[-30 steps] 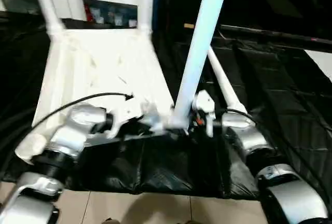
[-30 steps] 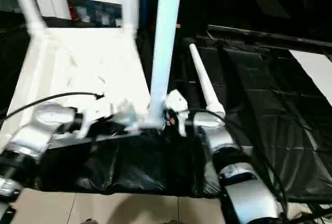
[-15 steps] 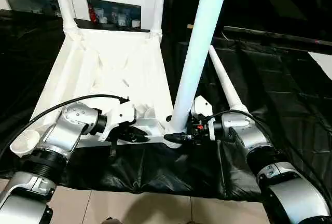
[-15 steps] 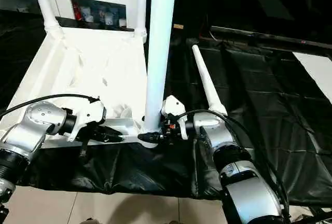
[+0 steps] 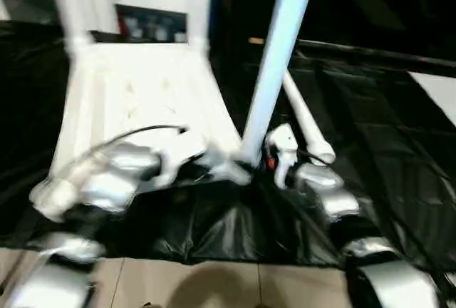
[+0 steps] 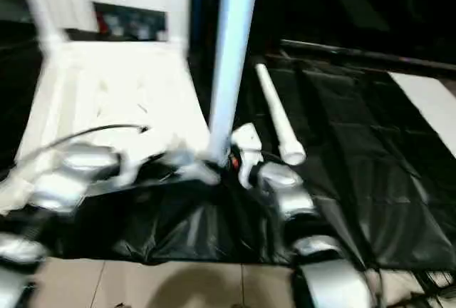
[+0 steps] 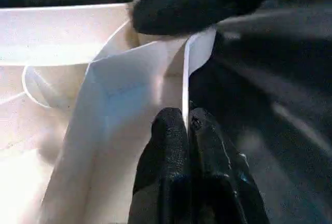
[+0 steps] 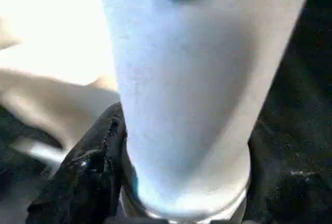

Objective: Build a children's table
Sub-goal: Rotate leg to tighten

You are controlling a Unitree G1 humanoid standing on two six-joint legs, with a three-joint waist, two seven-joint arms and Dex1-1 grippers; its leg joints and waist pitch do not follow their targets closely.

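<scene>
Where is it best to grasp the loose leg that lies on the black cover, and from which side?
Judging by its pose, grip the loose leg on its slim shaft just behind the flared end, coming down from above with the jaws across it. It lies flat on the black cover, flared end nearest the robot, with room on both sides.

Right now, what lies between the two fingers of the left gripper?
The thin white edge of the tabletop stands between the left gripper's fingers; the left wrist view shows it.
</scene>
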